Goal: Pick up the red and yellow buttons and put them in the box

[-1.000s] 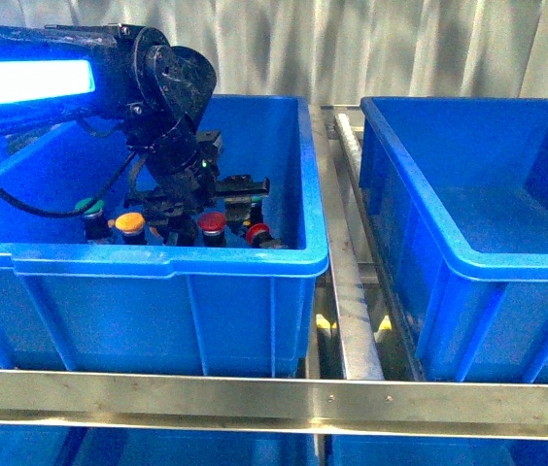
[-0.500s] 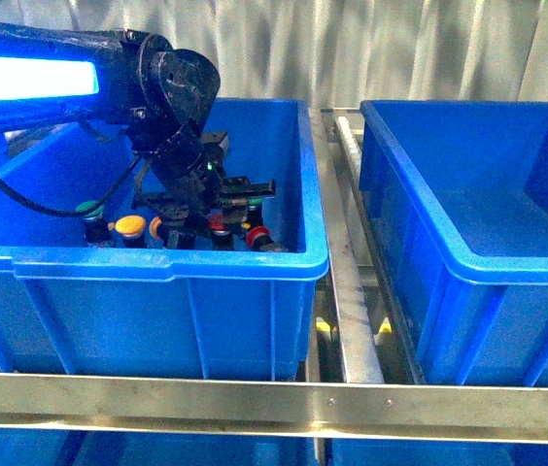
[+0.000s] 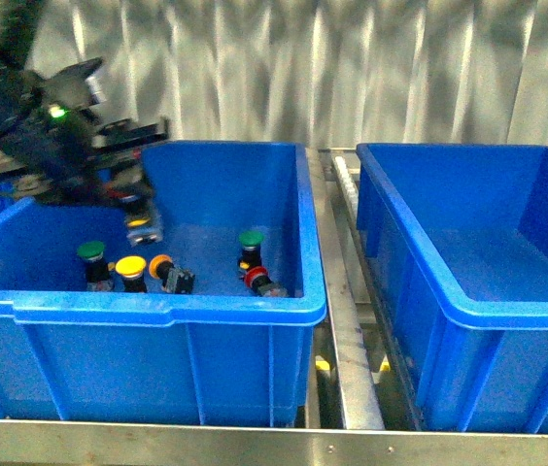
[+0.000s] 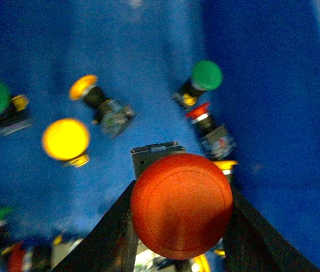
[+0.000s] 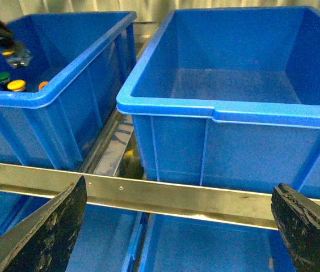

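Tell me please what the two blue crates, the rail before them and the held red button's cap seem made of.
Left crate and right crate: likely moulded plastic, smooth and slightly glossy, judging by uniform colour, rolled rims and ribs. Rail: probably steel or aluminium, brushed grey, with screw heads. Red button cap: apparently smooth plastic, though that view is blurred.
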`<state>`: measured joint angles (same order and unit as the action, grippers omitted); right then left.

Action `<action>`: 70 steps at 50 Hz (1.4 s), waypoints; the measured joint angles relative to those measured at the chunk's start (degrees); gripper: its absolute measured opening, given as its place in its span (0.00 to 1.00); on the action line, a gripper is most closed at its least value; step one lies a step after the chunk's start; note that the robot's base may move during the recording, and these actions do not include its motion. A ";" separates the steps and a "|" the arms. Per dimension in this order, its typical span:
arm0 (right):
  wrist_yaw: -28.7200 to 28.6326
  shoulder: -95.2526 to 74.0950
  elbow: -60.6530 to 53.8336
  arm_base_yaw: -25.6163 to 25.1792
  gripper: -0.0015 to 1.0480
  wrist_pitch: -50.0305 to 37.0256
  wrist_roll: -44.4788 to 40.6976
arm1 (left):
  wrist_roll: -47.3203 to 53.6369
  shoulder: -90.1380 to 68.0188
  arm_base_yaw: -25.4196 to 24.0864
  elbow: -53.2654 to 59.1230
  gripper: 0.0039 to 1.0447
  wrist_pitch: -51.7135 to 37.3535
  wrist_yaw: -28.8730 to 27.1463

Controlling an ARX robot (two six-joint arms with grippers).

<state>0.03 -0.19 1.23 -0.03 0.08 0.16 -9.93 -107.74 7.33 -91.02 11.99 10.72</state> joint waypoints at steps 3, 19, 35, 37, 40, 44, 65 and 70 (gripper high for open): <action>0.00 0.00 0.00 0.00 0.94 0.00 0.00 | -0.50 3.72 -1.86 5.73 0.32 -2.38 0.33; 0.00 0.00 0.00 0.00 0.94 0.00 -0.02 | -7.85 25.18 -7.74 27.65 0.32 -17.16 6.64; -0.04 0.00 0.00 0.00 0.94 0.00 0.00 | -34.93 14.71 1.84 23.06 0.32 -46.99 26.56; -0.02 0.00 0.00 0.00 0.94 0.00 0.00 | -36.20 12.28 4.59 20.96 0.32 -49.00 28.92; 0.00 0.00 0.00 0.00 0.94 0.00 -0.02 | -37.13 8.81 8.59 17.05 0.32 -49.55 31.12; 0.00 0.00 0.00 0.00 0.94 0.00 0.00 | -37.05 4.85 13.22 11.72 0.32 -48.13 33.94; 1.46 -2.62 0.15 -0.31 0.94 -3.78 3.21 | -34.95 -3.56 20.50 5.55 0.32 -45.97 36.68; -3.17 -16.04 4.72 -5.68 0.94 -15.80 13.88 | -35.43 -3.56 20.83 5.55 0.32 -47.63 35.67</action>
<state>-3.14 -16.23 5.96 -5.72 -15.73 14.04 -45.36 -111.31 28.16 -85.47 -35.64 46.39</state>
